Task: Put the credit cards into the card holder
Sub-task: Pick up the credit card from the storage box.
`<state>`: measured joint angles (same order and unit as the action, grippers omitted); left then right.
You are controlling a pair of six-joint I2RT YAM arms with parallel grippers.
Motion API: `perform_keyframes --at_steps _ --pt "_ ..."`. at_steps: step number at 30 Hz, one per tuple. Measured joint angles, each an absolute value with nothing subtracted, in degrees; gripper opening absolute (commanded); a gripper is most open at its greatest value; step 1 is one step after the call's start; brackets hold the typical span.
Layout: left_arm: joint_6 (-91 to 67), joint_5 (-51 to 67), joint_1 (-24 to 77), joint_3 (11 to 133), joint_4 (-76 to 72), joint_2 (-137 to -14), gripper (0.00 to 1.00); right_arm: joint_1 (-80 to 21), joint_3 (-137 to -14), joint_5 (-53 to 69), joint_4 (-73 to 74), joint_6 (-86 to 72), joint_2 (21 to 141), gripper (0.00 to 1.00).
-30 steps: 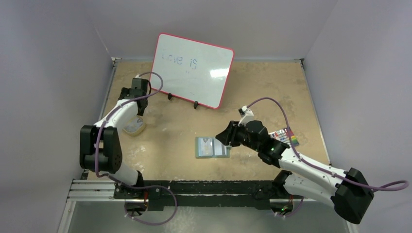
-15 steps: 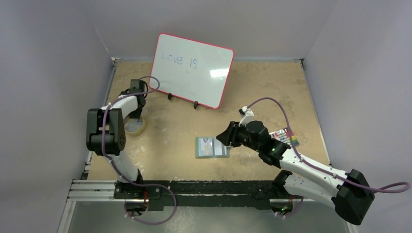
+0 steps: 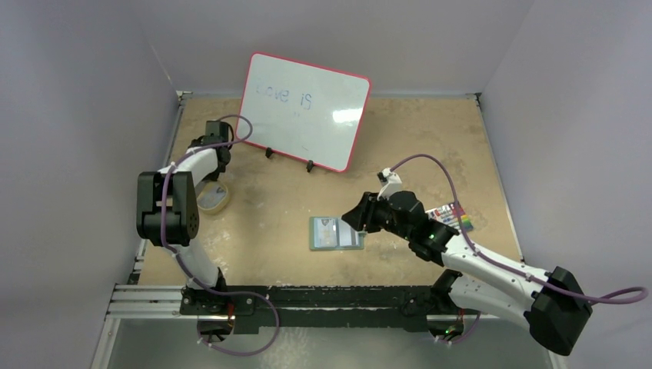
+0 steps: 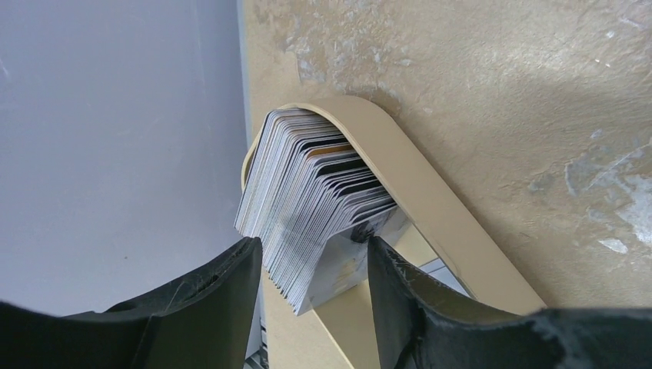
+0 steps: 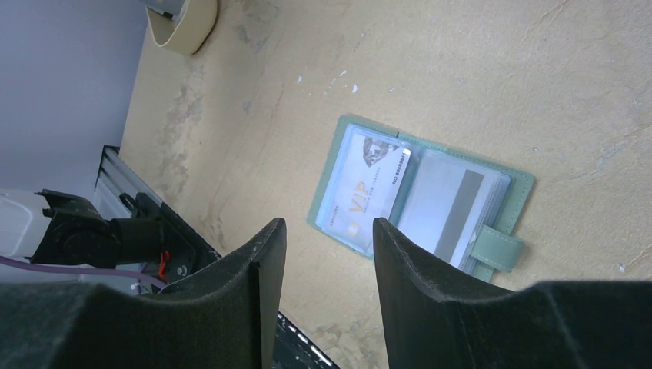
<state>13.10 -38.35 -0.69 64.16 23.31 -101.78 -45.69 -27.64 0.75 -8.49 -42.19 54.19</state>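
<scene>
Credit cards (image 5: 369, 196): seemingly two in card holder (image 5: 493, 250); left end effector (image 4: 311, 254), right end effector (image 5: 329, 231) parted, empty.

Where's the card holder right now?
Top view: the card holder lies open on the table, just left of the right pincer, nearer than the whiteboard.

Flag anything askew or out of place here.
The VIP card lies slightly crooked on one page of the open card holder, its corner reaching the spine. Whether it is pocketed is unclear. Nothing else stands out.
</scene>
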Motion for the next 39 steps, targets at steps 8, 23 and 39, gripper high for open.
perform_keyframes --at_steps 8,23,39 --pt "13.1 -39.3 -0.7 65.4 23.7 -101.9 0.37 -45.6 -27.6 0.7 -8.5 -42.2 53.8 0.48" --pt "11.2 -33.1 -0.6 70.2 32.7 -102.0 0.00 -45.3 -27.6 0.7 -8.4 -42.2 51.8 0.49" --pt "0.8 -21.0 -0.6 74.7 44.1 -93.8 0.00 -45.3 -27.6 1.0 -4.3 -42.4 47.1 0.48"
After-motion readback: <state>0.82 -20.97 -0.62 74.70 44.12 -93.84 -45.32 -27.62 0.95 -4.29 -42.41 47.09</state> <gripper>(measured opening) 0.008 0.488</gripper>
